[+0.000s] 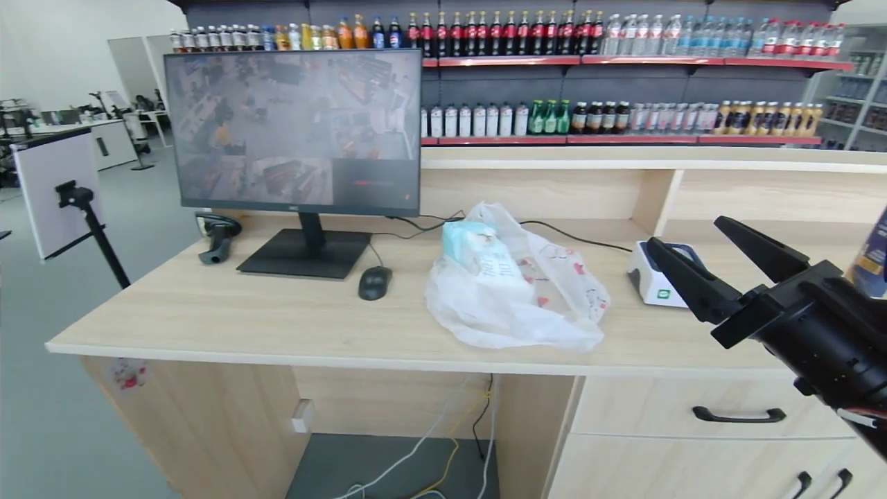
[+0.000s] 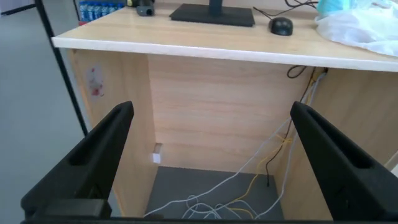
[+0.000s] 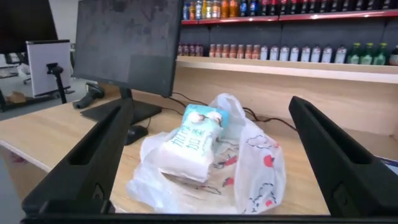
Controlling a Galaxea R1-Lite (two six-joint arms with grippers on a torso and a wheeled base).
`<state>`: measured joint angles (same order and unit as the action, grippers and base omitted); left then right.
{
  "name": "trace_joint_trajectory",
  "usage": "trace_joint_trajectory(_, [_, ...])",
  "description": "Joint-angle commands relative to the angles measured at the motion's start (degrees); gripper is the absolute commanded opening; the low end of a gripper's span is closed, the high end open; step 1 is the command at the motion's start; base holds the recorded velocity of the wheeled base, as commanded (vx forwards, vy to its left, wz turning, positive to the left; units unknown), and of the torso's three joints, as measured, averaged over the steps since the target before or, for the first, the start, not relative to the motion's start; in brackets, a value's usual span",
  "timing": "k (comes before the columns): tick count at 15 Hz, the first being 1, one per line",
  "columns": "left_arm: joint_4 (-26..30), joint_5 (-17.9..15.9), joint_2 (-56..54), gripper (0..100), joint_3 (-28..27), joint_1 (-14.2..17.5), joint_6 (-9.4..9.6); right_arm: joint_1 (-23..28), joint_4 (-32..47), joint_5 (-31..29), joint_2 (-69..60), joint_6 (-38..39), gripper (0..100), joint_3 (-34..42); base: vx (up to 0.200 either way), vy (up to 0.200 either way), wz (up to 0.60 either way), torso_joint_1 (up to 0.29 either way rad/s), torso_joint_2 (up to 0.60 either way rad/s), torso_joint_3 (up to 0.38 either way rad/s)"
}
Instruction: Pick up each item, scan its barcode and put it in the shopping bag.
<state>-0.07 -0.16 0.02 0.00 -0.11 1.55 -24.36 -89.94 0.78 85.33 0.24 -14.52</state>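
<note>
A white plastic shopping bag point(image 1: 554, 291) lies crumpled on the wooden counter point(image 1: 277, 326), with a light blue and white packet point(image 1: 478, 256) inside it. My right gripper point(image 1: 684, 232) hovers open and empty above the counter's right part, just right of the bag. In the right wrist view the bag point(image 3: 249, 174) and packet point(image 3: 193, 143) sit ahead between the open fingers of that gripper point(image 3: 211, 106). A dark blue item point(image 1: 874, 256) shows at the far right edge. My left gripper point(image 2: 211, 112) is open and empty, low in front of the counter, facing the knee space.
A monitor point(image 1: 294, 132) stands at the back left, with a handheld scanner point(image 1: 218, 239) beside it and a mouse point(image 1: 375, 282) in front. A white scanner box point(image 1: 651, 281) sits right of the bag. Cables point(image 2: 249, 186) hang under the counter. Bottle shelves line the back.
</note>
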Motion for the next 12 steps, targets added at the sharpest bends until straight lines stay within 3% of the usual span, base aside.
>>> trace_joint_trajectory(1, [0.0,0.0,0.0,100,0.0,0.0,-0.05,0.0,-0.1,0.0,-0.2,0.0,100,0.0,0.0,-0.2,-0.6,0.002,0.01,0.002])
trace_joint_trajectory(12, [0.1,0.0,0.0,100,0.0,0.1,-0.14,4.0,-0.1,-0.5,0.8,0.0,100,1.4,0.0,-0.2,0.0,0.001,0.0,0.002])
